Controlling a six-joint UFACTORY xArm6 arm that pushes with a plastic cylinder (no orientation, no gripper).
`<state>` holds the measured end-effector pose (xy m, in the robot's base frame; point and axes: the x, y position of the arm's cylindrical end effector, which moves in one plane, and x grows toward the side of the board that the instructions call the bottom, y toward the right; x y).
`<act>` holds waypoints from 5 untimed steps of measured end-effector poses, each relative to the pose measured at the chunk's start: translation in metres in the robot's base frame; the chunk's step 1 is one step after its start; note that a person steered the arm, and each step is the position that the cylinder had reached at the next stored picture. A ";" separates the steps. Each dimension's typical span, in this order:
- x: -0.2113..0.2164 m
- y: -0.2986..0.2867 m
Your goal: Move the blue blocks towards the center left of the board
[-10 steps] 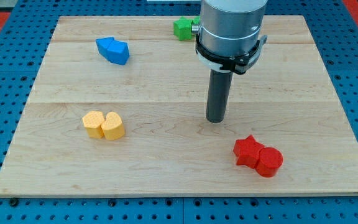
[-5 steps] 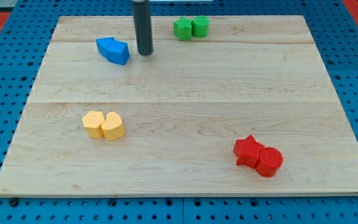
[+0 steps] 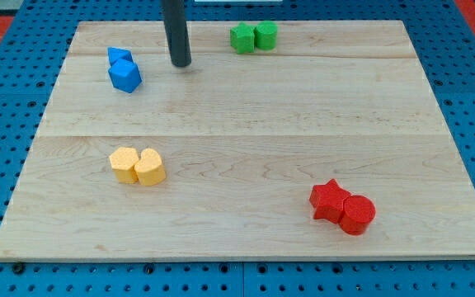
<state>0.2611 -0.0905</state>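
Note:
Two blue blocks sit touching at the upper left of the wooden board (image 3: 246, 115): a blue cube (image 3: 126, 76) in front and a second blue block (image 3: 118, 57) just behind it, its shape unclear. My tip (image 3: 181, 63) rests on the board to their right, a short gap away from them, not touching. The dark rod rises from it out of the view's top.
Two green blocks (image 3: 253, 36) sit together at the top centre, right of my tip. A pair of yellow blocks (image 3: 137, 165) lies at the lower left. A red star (image 3: 329, 199) and red cylinder (image 3: 357, 214) lie at the lower right.
The blue blocks have slid left and turned, now stacked front to back. My tip came from the board's middle to the upper left, then shifted slightly left and up.

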 end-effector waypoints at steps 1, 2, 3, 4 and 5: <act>-0.023 -0.051; -0.001 -0.103; 0.068 -0.146; 0.107 -0.148; 0.071 -0.149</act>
<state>0.3321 -0.2396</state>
